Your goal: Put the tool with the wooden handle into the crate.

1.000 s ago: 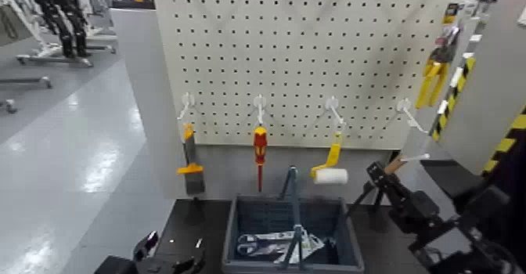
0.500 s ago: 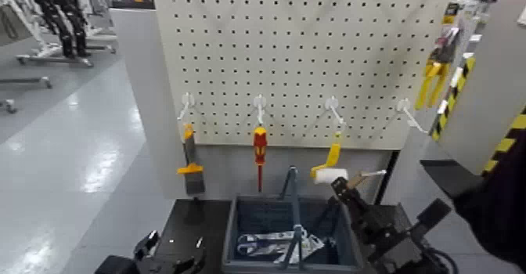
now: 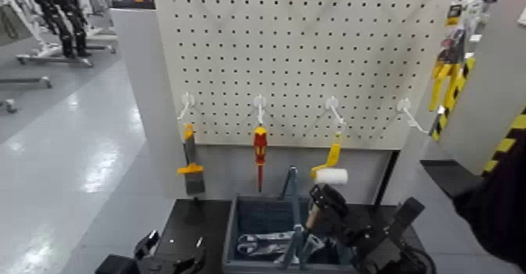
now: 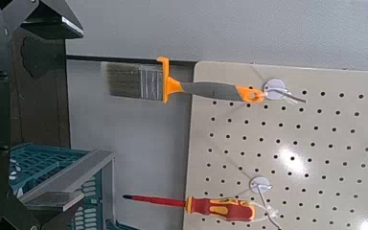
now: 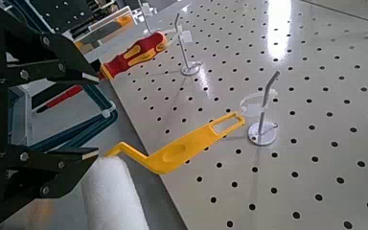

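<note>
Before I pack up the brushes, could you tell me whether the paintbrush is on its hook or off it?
On it: the paintbrush hangs by its handle from the hook.

Even, fairly bright indoor light falls across the pegboard (image 3: 297,66), while pale glare streaks the floor (image 3: 102,164) at left. Small hot spots burn white on the board in the left wrist view, a larger one in the right wrist view. The right arm (image 3: 376,242) reads as near-black shape (detail lost in the dark).
</note>
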